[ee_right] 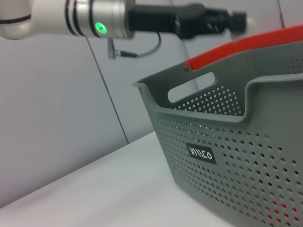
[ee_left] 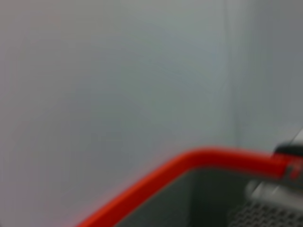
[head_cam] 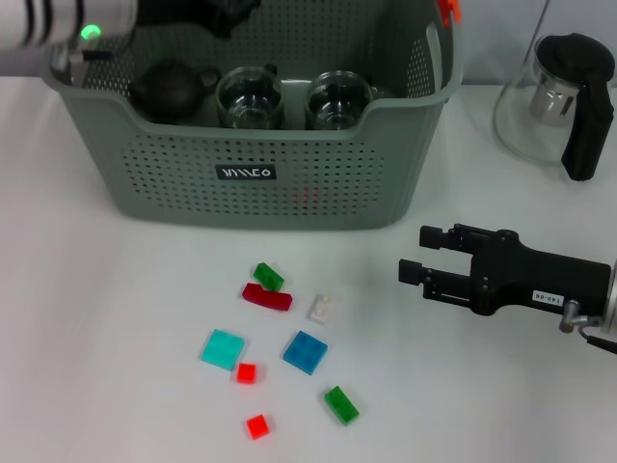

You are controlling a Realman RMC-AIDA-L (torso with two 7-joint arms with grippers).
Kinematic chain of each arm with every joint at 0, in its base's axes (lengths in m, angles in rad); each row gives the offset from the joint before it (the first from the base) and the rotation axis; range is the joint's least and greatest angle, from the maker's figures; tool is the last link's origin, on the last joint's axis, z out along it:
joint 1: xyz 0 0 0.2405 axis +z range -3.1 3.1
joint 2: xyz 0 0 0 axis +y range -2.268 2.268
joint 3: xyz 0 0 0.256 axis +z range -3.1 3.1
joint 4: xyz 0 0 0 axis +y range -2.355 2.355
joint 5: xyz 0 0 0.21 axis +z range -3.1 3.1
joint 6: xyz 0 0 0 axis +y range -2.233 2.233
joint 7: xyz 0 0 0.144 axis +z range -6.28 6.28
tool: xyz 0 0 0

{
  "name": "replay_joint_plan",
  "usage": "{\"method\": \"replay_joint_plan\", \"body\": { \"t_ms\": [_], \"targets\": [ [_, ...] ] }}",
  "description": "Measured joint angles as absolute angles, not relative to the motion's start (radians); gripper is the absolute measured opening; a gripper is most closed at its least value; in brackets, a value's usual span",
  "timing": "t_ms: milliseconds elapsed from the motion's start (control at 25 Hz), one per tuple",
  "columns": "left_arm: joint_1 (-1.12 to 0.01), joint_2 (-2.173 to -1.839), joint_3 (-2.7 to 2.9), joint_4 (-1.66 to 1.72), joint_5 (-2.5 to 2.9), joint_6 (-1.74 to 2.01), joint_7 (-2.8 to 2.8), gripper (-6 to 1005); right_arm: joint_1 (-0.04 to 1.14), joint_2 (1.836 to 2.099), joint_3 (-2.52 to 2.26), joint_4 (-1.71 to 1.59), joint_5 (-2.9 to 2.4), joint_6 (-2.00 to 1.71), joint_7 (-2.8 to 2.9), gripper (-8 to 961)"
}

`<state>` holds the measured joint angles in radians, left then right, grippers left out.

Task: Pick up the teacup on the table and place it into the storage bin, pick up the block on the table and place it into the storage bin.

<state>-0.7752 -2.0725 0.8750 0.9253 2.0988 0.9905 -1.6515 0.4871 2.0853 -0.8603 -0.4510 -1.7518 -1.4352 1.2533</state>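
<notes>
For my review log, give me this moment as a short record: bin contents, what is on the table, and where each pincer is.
storage bin: holds a dark teapot and two glass teacups
blocks on table: eight loose, including a blue block and a dark red block
glass teapot: on the table, right of the bin
left pincer: above the bin's back
right pincer: open, low over the table, right of the blocks
</notes>
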Motion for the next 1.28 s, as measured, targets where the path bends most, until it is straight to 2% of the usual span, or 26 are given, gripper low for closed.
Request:
{"method": "replay_joint_plan", "body": {
  "t_ms": [160, 280, 560, 760, 1000, 1120, 1280],
  "targets": [
    [-0.756, -2.137, 0.906, 0.959, 2.214, 0.877, -1.655, 309, 0.488, 2.085, -0.857, -0.451, -1.752, -1.441, 1.253, 714],
    [-0.747, -2.165, 0.911, 0.98, 2.252, 0.847, -1.667, 320, 0.488, 2.085, -0.856, -0.451, -1.752, -1.443, 1.253, 714],
    [-0.733, -2.166, 0.909, 1.027, 2.236, 0.868, -1.747, 345, 0.485, 2.083, -0.854, -0.451, -1.752, -1.442, 1.254, 715],
    [-0.6, -2.161, 0.903, 1.105, 1.982, 1.048, -1.689, 517, 0.481, 2.082, -0.854, -0.451, -1.747, -1.441, 1.255, 715],
    [-0.451, -2.143, 0.789, 0.959, 1.748, 1.386, -1.383, 723, 0.481, 2.08, -0.854, -0.451, -1.745, -1.44, 1.255, 715],
    [-0.394, -2.14, 0.728, 0.823, 1.75, 1.49, -1.158, 722, 0.483, 2.08, -0.854, -0.451, -1.745, -1.437, 1.258, 715],
    [-0.32, -2.156, 0.688, 0.732, 1.784, 1.5, -0.963, 720, 0.483, 2.08, -0.854, -0.451, -1.745, -1.435, 1.267, 715]
  ]
}}
